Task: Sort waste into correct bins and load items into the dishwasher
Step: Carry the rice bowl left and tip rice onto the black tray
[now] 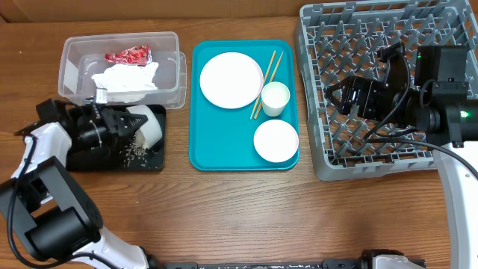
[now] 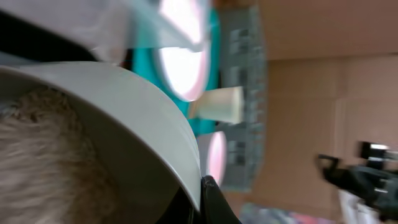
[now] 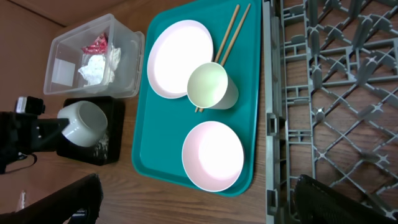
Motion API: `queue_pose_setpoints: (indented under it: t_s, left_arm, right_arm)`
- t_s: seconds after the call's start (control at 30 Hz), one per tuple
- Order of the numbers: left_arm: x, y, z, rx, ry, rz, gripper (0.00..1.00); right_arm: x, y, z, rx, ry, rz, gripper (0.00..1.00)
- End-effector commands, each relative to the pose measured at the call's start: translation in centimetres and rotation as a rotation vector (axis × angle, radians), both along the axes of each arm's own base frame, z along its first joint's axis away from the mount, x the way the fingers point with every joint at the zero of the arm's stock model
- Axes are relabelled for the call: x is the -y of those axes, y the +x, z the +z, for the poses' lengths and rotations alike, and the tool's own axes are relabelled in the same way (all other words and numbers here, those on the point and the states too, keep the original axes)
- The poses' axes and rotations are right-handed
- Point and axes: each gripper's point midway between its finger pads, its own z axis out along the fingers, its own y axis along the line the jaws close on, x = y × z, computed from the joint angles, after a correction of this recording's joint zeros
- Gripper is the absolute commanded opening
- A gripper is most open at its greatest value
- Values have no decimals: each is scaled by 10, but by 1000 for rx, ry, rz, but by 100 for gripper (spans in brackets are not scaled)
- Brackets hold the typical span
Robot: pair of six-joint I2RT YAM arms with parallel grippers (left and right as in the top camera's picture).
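My left gripper is shut on the rim of a small white bowl and holds it tipped over the black tray, where loose rice grains lie. In the left wrist view the bowl fills the lower left of the frame, with my finger pressed on its rim. The clear tub holds the red wrapper and the white napkin. The plate, chopsticks, cup and second bowl lie on the teal tray. My right gripper hangs open and empty over the grey dish rack.
The right wrist view shows my open right gripper over the rack. Bare wooden table runs along the front edge. The clear tub and black tray stand close together at the left.
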Motion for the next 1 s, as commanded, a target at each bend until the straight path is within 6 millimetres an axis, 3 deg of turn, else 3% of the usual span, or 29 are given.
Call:
queue_pose_setpoints:
  t_s: [0.0,0.07,0.73,0.97]
  left_arm:
    - [0,2,43,156,-253,6,4]
    - [-5,1,50,166,-297,19,4]
    - [-53,0,50,92,-350,155,4]
    - [-54,-2,50,52,-379,168,4]
  right_arm:
    - [-3,1,12,31,7,10,100]
    - [-3,0,12,31,7,10,100]
    - [-3,-2,10,18,8,10,100]
    - [-3,-2,10,18,8,10,100]
